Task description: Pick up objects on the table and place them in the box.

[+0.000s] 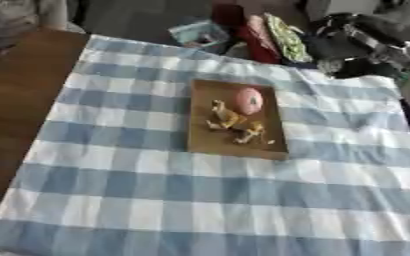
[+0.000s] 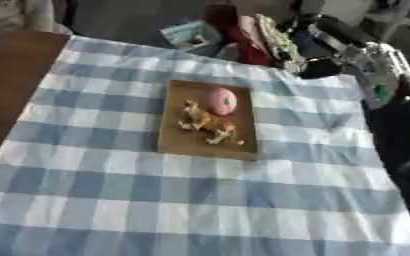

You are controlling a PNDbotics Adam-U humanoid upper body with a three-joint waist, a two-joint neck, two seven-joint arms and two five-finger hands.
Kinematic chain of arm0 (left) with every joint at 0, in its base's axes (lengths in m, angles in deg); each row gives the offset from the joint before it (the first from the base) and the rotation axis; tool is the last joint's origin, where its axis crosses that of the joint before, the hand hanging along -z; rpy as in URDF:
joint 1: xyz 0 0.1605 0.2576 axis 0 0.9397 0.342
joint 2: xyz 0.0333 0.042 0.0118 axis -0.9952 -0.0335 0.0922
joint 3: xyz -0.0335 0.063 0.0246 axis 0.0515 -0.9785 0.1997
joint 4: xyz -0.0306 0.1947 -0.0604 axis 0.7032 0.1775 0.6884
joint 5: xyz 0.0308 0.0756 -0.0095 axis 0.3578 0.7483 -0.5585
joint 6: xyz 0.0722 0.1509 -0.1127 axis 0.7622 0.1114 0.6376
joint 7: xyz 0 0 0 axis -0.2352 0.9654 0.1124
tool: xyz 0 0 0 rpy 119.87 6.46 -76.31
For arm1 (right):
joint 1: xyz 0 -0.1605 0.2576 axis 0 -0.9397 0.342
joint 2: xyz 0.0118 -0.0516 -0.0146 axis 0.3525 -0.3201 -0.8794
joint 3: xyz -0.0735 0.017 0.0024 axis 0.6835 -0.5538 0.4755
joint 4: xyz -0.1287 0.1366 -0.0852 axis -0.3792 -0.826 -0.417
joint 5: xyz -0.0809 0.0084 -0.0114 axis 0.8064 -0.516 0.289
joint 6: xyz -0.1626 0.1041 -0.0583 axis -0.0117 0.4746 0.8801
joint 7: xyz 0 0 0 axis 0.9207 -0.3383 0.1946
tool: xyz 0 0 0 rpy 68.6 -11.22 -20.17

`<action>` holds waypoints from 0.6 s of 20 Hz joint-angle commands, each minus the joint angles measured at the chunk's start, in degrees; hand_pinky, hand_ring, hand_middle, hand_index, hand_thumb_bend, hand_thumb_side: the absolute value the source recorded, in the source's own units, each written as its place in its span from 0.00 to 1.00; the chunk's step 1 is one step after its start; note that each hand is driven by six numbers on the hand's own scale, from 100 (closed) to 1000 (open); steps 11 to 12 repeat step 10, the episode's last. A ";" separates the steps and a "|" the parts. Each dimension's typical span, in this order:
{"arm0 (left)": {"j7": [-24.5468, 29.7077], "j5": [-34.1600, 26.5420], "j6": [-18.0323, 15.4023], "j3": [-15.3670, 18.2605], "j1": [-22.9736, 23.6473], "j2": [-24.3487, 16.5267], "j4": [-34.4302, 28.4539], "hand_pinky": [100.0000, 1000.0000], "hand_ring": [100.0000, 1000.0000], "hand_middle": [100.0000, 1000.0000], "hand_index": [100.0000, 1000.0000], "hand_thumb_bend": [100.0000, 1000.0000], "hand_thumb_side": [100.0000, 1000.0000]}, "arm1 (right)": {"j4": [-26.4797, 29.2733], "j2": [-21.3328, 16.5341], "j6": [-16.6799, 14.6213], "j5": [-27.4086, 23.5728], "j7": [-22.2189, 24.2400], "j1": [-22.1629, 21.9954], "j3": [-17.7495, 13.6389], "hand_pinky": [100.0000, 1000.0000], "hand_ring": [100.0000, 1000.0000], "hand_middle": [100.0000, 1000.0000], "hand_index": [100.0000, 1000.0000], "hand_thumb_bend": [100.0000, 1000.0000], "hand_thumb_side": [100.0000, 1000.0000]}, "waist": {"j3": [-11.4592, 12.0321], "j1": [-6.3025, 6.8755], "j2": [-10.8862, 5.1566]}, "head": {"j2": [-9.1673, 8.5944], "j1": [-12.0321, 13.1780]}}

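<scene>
A flat brown box (image 1: 210,142) lies in the middle of the blue and white checked cloth. In it rests a pink egg-shaped object (image 1: 249,100) at the far side. Beside and nearer than it lies a yellow-brown toy animal (image 1: 235,125). My right arm (image 2: 379,65), black with silver joints, comes in from the upper right. Its hand (image 2: 318,67) shows as a silver gripper at the cloth's far edge, well apart from the box. My left hand shows in no view.
Bare brown tabletop (image 1: 16,90) runs along the left of the cloth. Past the far edge lie a teal box (image 1: 200,34), a red item (image 1: 248,30) and a green patterned cloth (image 1: 287,37). A person's sleeve (image 1: 12,17) sits at the upper left.
</scene>
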 commanded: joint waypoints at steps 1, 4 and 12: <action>-2.48 -0.60 -0.10 1.82 0.40 -2.02 -1.09 0.93 0.52 0.53 0.70 0.00 0.65 | 4.75 -5.28 1.48 -6.90 -2.59 -1.41 -1.41 0.78 0.62 0.67 0.82 0.00 0.04 | -0.32 0.65 -1.04 | 0.21 0.48; -4.33 -1.14 -0.38 2.78 1.03 -2.35 -1.09 0.93 0.52 0.52 0.70 0.00 0.65 | 8.43 -7.60 2.95 -12.19 -4.12 -4.90 -2.42 0.78 0.59 0.64 0.80 0.00 0.00 | -0.69 0.83 -1.16 | 0.28 0.77; -7.01 -1.70 -0.72 4.30 2.37 -2.55 -1.09 0.93 0.52 0.52 0.70 0.00 0.64 | 14.24 -10.50 5.76 -19.13 -5.43 -10.90 -4.78 0.77 0.58 0.62 0.79 0.00 0.00 | -1.35 1.11 -1.38 | 0.46 1.01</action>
